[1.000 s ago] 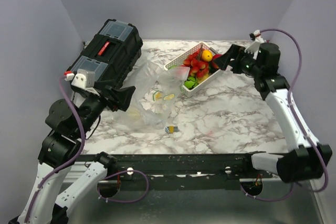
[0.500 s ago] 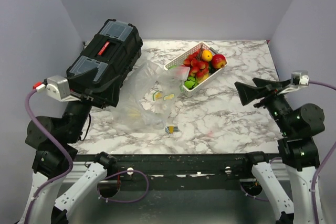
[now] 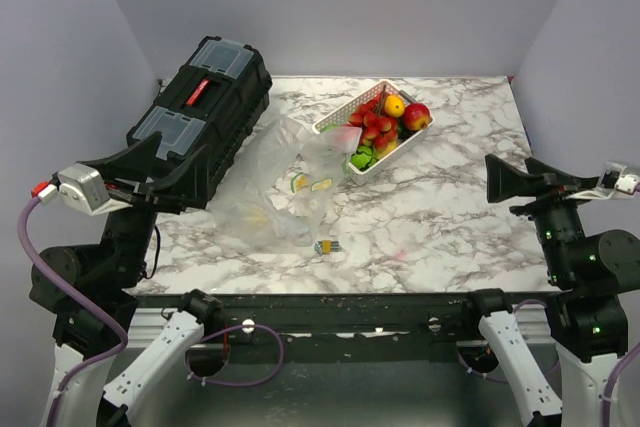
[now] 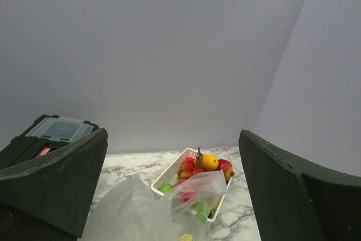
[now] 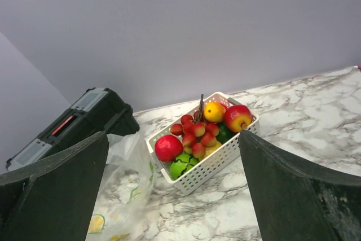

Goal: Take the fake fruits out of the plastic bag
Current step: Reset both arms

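Observation:
The clear plastic bag (image 3: 262, 182) lies crumpled at table centre-left, with pale citrus slices (image 3: 310, 184) inside it. It touches the white basket (image 3: 335, 123), which holds a bunch of small round red fruits (image 3: 375, 129), an orange fruit (image 3: 394, 106), a red-yellow apple (image 3: 416, 116) and green pieces (image 3: 362, 158). My left gripper (image 3: 175, 172) is open and empty, raised at the near left. My right gripper (image 3: 505, 182) is open and empty, raised at the near right. The left wrist view shows the bag (image 4: 135, 213) in front of the basket (image 4: 169, 167). The right wrist view shows the basket (image 5: 211, 167), the apple (image 5: 238, 118) and the bag (image 5: 127, 187).
A black toolbox (image 3: 205, 97) stands at the back left, beside the bag. A small yellow and blue piece (image 3: 325, 246) lies on the marble near the bag's front edge. Grey walls close the left, back and right sides.
My right gripper has drawn back from over the basket to the near right, and the apple now shows in the basket. My left gripper has drawn back and up from the bag.

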Robot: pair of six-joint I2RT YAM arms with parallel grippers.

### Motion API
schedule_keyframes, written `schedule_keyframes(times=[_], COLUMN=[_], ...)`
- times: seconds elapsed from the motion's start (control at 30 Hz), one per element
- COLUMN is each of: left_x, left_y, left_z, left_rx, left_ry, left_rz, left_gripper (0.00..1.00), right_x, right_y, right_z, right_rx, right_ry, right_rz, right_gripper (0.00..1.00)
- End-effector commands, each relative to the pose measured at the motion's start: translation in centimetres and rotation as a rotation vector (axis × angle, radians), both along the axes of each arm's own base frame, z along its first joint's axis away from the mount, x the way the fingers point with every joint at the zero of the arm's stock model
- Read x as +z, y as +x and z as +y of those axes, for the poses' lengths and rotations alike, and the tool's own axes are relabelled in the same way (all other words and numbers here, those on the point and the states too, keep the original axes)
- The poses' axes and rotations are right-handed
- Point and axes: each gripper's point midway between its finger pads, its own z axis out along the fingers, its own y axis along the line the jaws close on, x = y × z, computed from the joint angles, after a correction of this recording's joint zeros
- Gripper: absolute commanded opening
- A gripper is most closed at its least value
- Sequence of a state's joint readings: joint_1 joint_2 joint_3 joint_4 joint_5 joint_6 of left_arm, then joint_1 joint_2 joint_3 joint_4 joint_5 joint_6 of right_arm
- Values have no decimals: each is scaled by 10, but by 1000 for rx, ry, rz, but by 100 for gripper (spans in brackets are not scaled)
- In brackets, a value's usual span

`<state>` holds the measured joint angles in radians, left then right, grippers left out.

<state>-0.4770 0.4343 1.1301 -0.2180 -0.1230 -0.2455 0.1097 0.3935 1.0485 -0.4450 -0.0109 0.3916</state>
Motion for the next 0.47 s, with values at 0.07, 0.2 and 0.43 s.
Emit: schedule_keyframes(times=[0.07, 0.2, 0.43], left_x=[-3, -7, -12], left_y=[2, 3, 8], left_z=[0, 0, -5], left_rx=[1, 5, -8], left_ry=[-18, -17, -13], left_rz=[0, 7, 25], left_gripper=[99, 99, 99], right_x=[-1, 0, 3], right_y=[-6, -7, -16], right_z=[-9, -10, -16], right_rx=[-45, -49, -81], right_ry=[8, 8, -1], right_rz=[-24, -32, -69], right_gripper=[100, 100, 100])
